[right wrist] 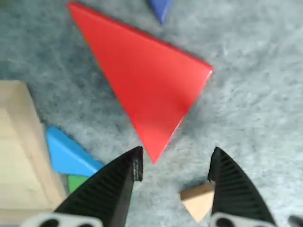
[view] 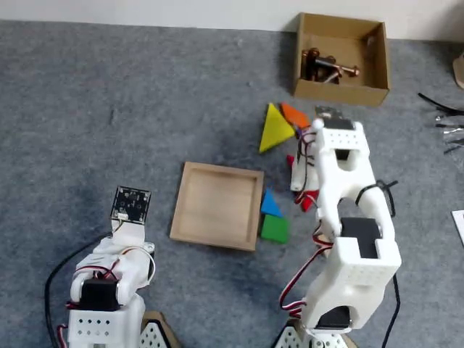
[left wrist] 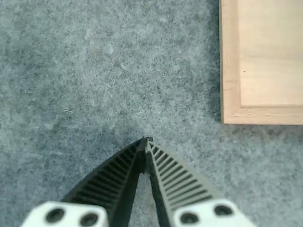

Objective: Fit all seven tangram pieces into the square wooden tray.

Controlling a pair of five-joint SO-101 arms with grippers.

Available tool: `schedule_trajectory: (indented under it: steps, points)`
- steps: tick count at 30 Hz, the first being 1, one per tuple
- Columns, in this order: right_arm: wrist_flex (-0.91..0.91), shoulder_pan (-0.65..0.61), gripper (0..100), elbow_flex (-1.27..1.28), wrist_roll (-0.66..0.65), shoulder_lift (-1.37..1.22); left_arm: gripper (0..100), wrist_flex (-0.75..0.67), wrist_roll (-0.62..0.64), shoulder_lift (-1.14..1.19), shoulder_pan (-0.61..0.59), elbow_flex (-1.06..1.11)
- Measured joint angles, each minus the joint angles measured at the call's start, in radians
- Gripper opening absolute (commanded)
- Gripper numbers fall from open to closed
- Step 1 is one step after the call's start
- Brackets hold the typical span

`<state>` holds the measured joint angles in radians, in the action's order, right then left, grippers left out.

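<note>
Lying flat on grey carpet in the high view, one tray (view: pixel 217 205) is sitting between two arms. Five pieces are showing outside it. A blue triangle (view: pixel 270 204) and a green square (view: pixel 274 229) are lying just beside its right-arm edge. A yellow triangle (view: pixel 275 129) and an orange piece (view: pixel 295 114) are lying past its far corner. A red triangle (view: pixel 308 203) is peeking out from under the right arm (view: pixel 348 217). One cardboard box (view: pixel 341 58) holding copper-coloured metal parts is standing well beyond the tray. The left arm (view: pixel 116 272) is sitting off the tray's opposite side.

In the left wrist view, the left gripper (left wrist: pixel 146 141) is pressing its jaws together on nothing, over carpet near a tray corner.

In the right wrist view, the right gripper (right wrist: pixel 177 156) is hanging with jaws spread wide, gripping nothing, over the red triangle's tip near the tray. Five pieces are showing: red, blue, green, one dark blue piece (right wrist: pixel 161 7) and one tan piece (right wrist: pixel 199 201).
</note>
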<state>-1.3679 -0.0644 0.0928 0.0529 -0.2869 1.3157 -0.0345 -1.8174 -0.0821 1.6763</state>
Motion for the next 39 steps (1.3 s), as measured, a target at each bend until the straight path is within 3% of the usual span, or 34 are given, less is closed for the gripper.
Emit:
schedule_trajectory:
  steps: [7, 13, 23, 39]
  points:
    - [-0.055, -0.041, 22.7, -0.121, -0.086, 0.000, 1, 0.000, 0.000, 0.000, 0.000, 0.000]
    - [-0.009, -0.071, 34.4, -0.127, -0.110, -0.015, 1, 0.000, 0.000, 0.000, 0.000, 0.000]
    - [0.089, -0.071, 34.7, -0.127, -0.163, -0.181, 1, 0.000, 0.000, 0.000, 0.000, 0.000]
    - [0.166, -0.071, 34.8, -0.127, -0.278, -0.192, 1, 0.000, 0.000, 0.000, 0.000, 0.000]
